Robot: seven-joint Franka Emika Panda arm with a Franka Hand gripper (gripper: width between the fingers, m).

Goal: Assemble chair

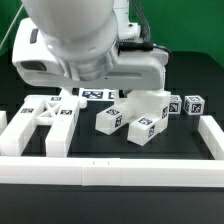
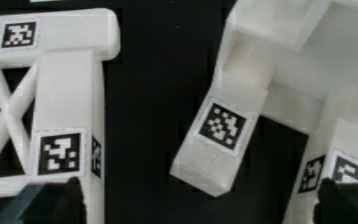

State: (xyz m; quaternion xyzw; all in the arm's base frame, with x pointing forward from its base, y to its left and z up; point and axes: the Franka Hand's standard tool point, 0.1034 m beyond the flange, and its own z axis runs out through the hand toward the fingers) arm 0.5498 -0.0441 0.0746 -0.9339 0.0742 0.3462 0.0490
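Note:
The chair lies in loose white tagged parts on the black table. The cross-braced frame (image 1: pixel 45 112) (image 2: pixel 51 100) is at the exterior view's left. A blocky part with tagged legs (image 1: pixel 130 118) (image 2: pixel 274 60) lies in the middle, and short posts (image 1: pixel 190 103) sit at the right. My gripper (image 2: pixel 197 205) hovers above the dark gap between the frame and the legged part. It is open, its dark fingertips (image 2: pixel 48 205) wide apart. One leg's end (image 2: pixel 220 140) points into that gap without touching them. In the exterior view the arm's body (image 1: pixel 85 45) hides the fingers.
Long white border rails run along the front (image 1: pixel 110 170), the exterior view's right (image 1: pixel 213 140) and left (image 1: pixel 5 125). The marker board (image 1: pixel 95 93) lies flat behind the parts, under the arm.

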